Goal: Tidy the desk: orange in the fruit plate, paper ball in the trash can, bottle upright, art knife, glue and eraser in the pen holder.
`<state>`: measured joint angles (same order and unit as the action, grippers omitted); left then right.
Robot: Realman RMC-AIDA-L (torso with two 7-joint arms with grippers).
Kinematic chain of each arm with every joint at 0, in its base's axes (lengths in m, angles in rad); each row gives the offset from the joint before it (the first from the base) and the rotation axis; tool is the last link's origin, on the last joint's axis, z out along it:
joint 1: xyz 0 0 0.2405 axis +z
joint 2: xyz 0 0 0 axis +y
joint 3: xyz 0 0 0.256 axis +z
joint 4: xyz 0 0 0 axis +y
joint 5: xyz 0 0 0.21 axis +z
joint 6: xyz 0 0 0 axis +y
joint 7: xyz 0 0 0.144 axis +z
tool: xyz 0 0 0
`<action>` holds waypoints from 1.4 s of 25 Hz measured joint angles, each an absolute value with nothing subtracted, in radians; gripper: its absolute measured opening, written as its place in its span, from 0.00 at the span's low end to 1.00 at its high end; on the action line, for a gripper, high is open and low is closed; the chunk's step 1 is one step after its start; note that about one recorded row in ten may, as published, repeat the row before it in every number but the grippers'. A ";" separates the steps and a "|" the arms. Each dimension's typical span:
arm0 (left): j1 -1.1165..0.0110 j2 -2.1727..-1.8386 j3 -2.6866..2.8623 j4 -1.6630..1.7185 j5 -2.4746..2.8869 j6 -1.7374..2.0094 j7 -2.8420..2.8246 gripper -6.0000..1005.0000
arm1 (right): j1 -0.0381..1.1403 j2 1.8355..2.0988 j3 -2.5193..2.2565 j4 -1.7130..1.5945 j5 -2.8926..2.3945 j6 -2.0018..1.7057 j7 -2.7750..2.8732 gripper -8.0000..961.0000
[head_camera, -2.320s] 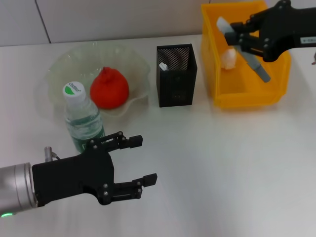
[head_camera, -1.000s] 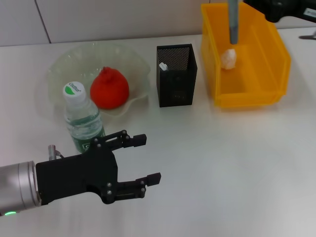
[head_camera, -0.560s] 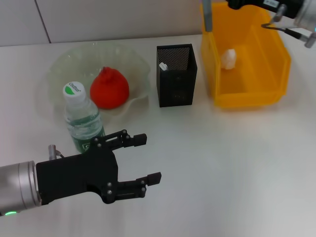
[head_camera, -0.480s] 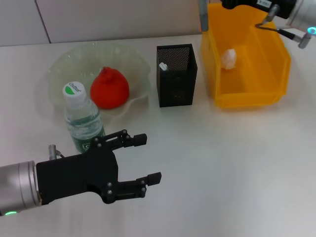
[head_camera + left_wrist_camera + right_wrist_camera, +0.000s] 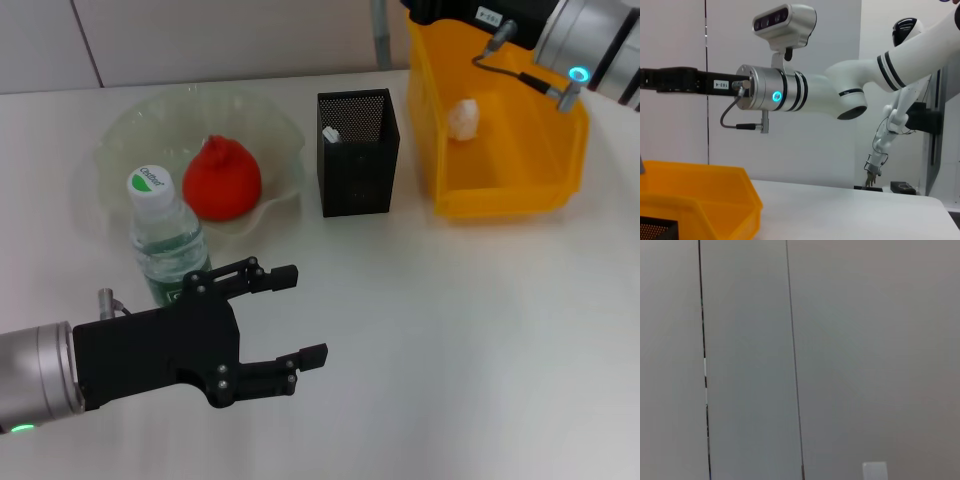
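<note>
The orange point(image 5: 221, 180) lies in the fruit plate point(image 5: 125, 130). In front of the plate the bottle point(image 5: 166, 242) stands upright. My left gripper point(image 5: 305, 313) hovers open and empty low over the table, just right of the bottle. The paper ball point(image 5: 463, 118) rests inside the trash can point(image 5: 497, 195). My right gripper's body point(image 5: 445, 8) is at the top edge, its fingers out of frame. The grey art knife point(image 5: 380, 32) hangs from it, behind and above the pen holder point(image 5: 357, 155). A white tip point(image 5: 330, 133) shows inside the holder. Glue and eraser are hidden.
The left wrist view shows my right arm point(image 5: 790, 92) stretched high over the trash can point(image 5: 705, 200), with a mesh corner of the pen holder point(image 5: 655, 231) beside it. The right wrist view shows wall panels and the art knife's white end at the bottom edge.
My right arm has swung left with the art knife, from over the trash can to above and behind the pen holder. The left gripper has hardly moved.
</note>
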<state>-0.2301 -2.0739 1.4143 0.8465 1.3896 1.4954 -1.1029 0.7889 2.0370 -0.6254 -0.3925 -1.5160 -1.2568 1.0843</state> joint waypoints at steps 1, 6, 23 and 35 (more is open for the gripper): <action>-0.230 -2.074 1.414 0.846 1.390 1.495 -1.103 0.80 | 0.789 2.042 -0.627 -0.391 -1.514 -1.252 1.084 0.15; -0.230 -2.074 1.414 0.826 1.389 1.496 -1.079 0.80 | 0.789 2.066 -0.630 -0.372 -1.513 -1.211 1.065 0.15; -0.232 -2.074 1.419 0.796 1.372 1.512 -1.050 0.80 | 0.769 2.072 -0.628 -0.321 -1.512 -1.188 1.057 0.15; -0.230 -2.074 1.419 0.793 1.370 1.516 -1.039 0.80 | 0.755 2.075 -0.628 -0.298 -1.512 -1.170 1.051 0.15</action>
